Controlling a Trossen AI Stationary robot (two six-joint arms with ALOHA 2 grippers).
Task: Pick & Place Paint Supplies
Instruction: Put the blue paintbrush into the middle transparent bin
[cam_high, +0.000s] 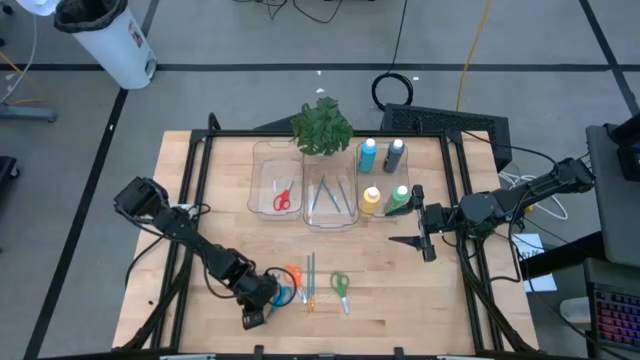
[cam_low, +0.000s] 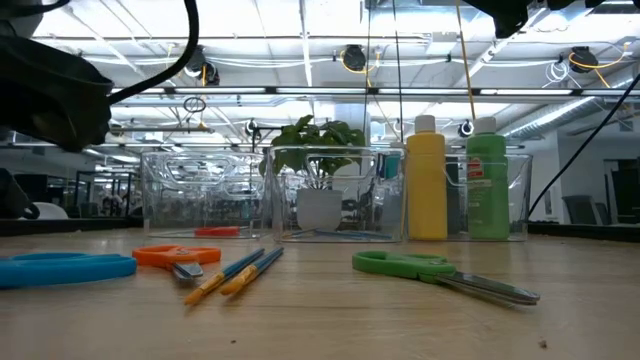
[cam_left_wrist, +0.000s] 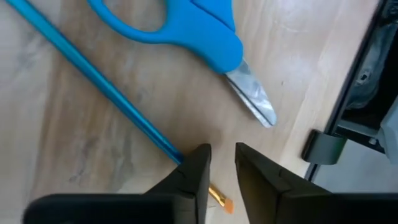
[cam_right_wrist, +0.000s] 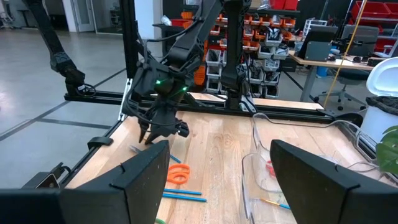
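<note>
Now the left gripper (cam_left_wrist: 222, 163), jaws nearly together astride a blue brush (cam_left_wrist: 93, 84), must clamp it; the right gripper (cam_high: 424, 228) waits, jaws apart.

Bright, even light falls from rows of long ceiling strip lamps (cam_low: 300, 40), which glare white in the low view. On the pale wooden bench (cam_high: 400, 290) shadows are soft and short. The clear plastic bins (cam_low: 210, 190) catch reflections. Close to the lens, the blue-handled scissors (cam_low: 60, 268) look blurred.
</note>
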